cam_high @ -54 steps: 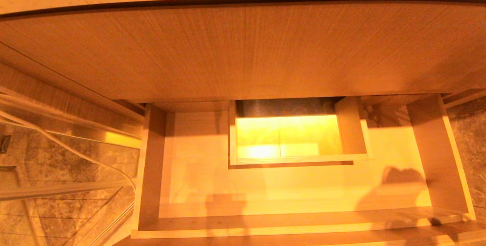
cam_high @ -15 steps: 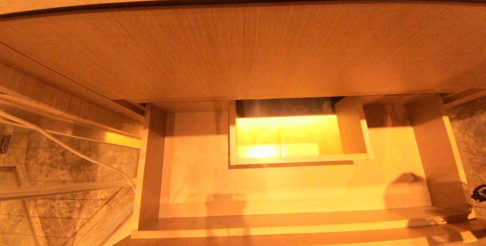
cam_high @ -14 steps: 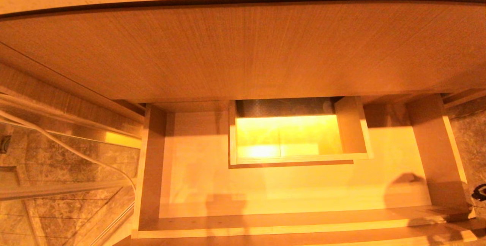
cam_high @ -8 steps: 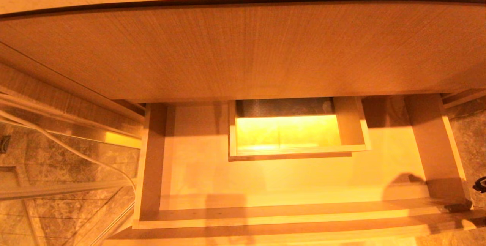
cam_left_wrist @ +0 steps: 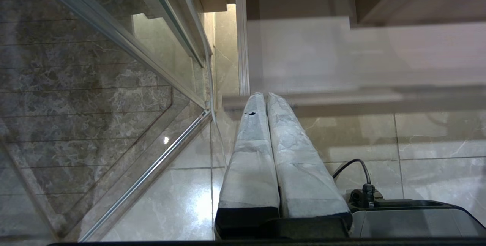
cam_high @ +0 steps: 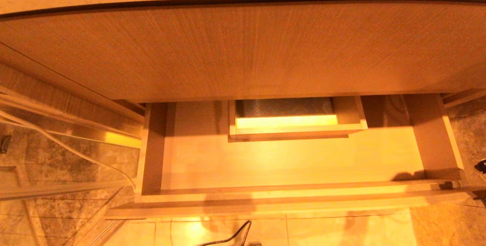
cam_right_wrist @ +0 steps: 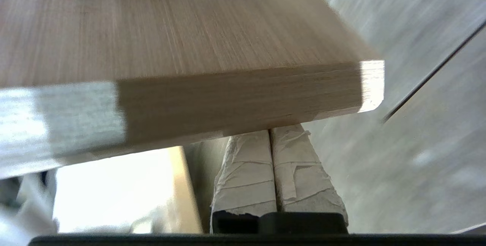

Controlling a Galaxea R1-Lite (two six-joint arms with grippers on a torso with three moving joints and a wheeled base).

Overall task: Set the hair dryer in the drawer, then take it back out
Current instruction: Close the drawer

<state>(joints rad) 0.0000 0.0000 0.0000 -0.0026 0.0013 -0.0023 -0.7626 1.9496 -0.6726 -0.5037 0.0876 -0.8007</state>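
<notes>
I see the wide shallow light wood-grain drawer (cam_high: 288, 162) partly pulled out beneath the taller wood panel (cam_high: 243, 48), its pale floor bare and the boxed rectangular cut-out (cam_high: 296, 122) at its mid-back edge. The small white hair dryer appears in none of my views, so I cannot place it. The right gripper (cam_right_wrist: 270, 139), fingers wrapped in white tape and pressed together on nothing, sits just under the drawer front's right corner (cam_right_wrist: 364, 82); only the right wrist view shows this, the head view catching merely a dark bit of that arm (cam_high: 481, 166) beyond the drawer's right side. The left wrist view alone shows the left gripper (cam_left_wrist: 266, 100), fingers closed and empty, parked below the drawer's left front corner above marble floor tiles (cam_left_wrist: 417, 139).
</notes>
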